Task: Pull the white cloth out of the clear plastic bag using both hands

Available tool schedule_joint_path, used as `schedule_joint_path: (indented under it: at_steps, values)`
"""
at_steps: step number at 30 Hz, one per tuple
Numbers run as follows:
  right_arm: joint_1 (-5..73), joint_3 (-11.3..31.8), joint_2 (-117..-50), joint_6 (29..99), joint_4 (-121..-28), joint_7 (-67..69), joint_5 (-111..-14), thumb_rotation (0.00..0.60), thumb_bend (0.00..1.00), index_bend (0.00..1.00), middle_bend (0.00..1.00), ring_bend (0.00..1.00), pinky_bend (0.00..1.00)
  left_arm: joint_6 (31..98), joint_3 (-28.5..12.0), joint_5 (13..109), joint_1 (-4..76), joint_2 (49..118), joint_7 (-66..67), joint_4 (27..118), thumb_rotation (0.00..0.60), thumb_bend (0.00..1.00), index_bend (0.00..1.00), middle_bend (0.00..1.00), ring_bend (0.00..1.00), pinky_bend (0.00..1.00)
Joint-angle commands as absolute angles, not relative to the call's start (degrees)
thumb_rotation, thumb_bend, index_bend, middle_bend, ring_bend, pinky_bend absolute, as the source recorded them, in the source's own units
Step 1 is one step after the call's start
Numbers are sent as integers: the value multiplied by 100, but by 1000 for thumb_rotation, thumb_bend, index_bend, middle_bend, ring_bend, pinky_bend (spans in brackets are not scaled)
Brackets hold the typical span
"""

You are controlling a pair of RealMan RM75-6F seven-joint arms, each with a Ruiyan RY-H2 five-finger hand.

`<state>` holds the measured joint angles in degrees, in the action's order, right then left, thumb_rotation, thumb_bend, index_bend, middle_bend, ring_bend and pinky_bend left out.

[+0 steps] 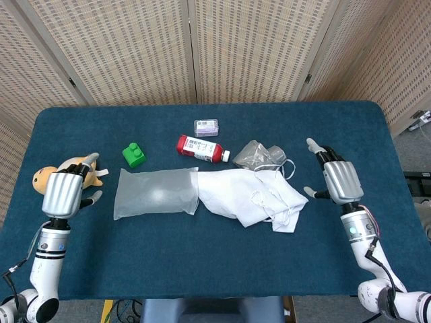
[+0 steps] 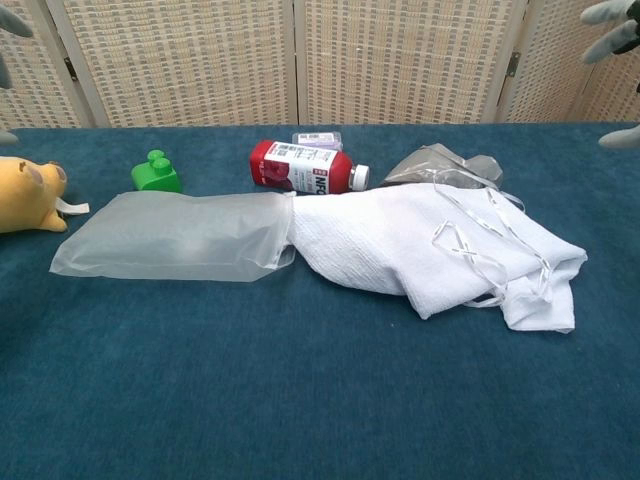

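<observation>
The white cloth [image 1: 252,192] [image 2: 430,248] lies crumpled on the blue table, its left end still tucked into the mouth of the clear plastic bag [image 1: 155,193] [image 2: 175,236], which lies flat to its left. Thin white strings lie across the cloth. My left hand [image 1: 64,192] hovers left of the bag, apart from it, fingers spread and holding nothing. My right hand [image 1: 339,180] is right of the cloth, also clear of it with fingers apart. In the chest view only fingertips of the right hand [image 2: 612,14] show at the top corner.
A red-and-white bottle [image 1: 201,149] [image 2: 305,167], a small purple box [image 1: 206,126] and a crumpled clear wrapper [image 1: 259,154] lie behind the cloth. A green block [image 1: 134,155] [image 2: 155,172] and a yellow plush toy [image 1: 60,172] [image 2: 25,192] sit at the left.
</observation>
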<state>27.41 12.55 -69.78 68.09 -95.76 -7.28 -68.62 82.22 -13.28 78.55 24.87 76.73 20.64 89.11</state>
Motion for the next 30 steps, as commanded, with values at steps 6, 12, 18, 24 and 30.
schedule_joint_path:
  at_steps: [6, 12, 18, 24, 30]
  values:
    - [2408, 919, -6762, 7025, -9770, -718, -7181, 600, 0, 20, 191, 116, 336, 8030, -1332, 7570, 2320, 6830, 2448, 9614, 600, 120, 225, 384, 428, 649]
    - [2148, 649, -6679, 7159, -9752, -570, -7459, 600, 0, 22, 192, 116, 336, 7825, -1154, 7352, 2153, 6331, 2547, 10051, 600, 117, 216, 339, 386, 602]
    - [1892, 429, -6572, 7345, -9694, -407, -7752, 600, 0, 30, 194, 116, 336, 8015, -946, 7481, 1864, 6107, 2282, 10151, 600, 118, 217, 338, 384, 579]
    - [1598, 258, -6523, 7611, -9665, -214, -7975, 600, 0, 50, 201, 116, 336, 8292, -669, 7731, 1549, 6164, 2093, 10077, 600, 118, 219, 338, 384, 574]
    - [1417, 166, -6518, 7709, -9615, -110, -8070, 600, 0, 57, 202, 116, 336, 8446, -530, 7901, 1393, 6330, 2079, 9908, 600, 118, 220, 338, 380, 567]
